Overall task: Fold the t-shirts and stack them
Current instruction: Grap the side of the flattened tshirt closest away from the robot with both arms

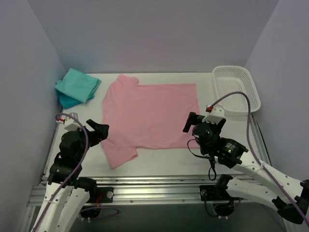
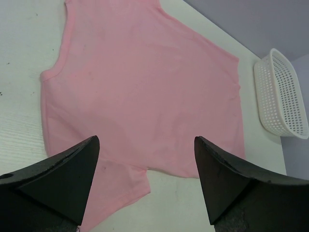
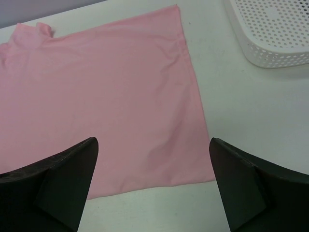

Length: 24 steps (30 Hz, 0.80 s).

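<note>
Across the middle of a white table (image 1: 159, 157), a light pink t-shirt (image 1: 152, 113) lies spread out flat. Its neck end is toward the left and its straight hem toward the right (as seen from the overhead camera). One short sleeve sticks out toward the near edge, on the left arm's side.

At the far left corner sits a small pile of folded cloth. A teal t-shirt (image 1: 78, 84) lies on top, and the edge of a blue t-shirt (image 1: 66, 101) shows beneath it. The pile is just beside the pink shirt's far left corner, with a strip of bare table between them. A white mesh basket (image 1: 236, 89) stands at the far right corner, apart from the pink shirt.

The left gripper (image 2: 146, 145) hovers by the near sleeve. Its two dark fingers are spread wide and hold nothing. The right gripper (image 3: 153, 142) hovers over the near right corner of the hem. Its fingers are also spread wide and empty.
</note>
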Motion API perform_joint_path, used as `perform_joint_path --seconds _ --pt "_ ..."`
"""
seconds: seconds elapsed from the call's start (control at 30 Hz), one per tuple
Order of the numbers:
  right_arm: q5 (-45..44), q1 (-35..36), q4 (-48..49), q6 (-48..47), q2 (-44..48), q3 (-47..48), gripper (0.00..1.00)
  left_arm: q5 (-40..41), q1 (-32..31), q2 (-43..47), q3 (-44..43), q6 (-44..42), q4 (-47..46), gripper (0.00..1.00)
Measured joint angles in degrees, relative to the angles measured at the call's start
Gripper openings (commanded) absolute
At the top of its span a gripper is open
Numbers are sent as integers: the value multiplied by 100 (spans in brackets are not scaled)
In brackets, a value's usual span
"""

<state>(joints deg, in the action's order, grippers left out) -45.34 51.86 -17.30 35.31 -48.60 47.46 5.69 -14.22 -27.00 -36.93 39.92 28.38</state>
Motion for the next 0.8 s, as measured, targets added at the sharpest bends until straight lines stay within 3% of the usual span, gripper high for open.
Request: perform_joint_path --seconds 0.43,0.57,0.8 --pt "-476 0 208 116 -570 -7 100 -22 0 -144 219 -11 -203 87" --pt "-452 -68 4 573 -750 4 100 356 -33 -308 208 85 -4 88" --pt "138 -800 -46 1180 -1526 -42 100 1104 -570 -1488 184 706 531 86"
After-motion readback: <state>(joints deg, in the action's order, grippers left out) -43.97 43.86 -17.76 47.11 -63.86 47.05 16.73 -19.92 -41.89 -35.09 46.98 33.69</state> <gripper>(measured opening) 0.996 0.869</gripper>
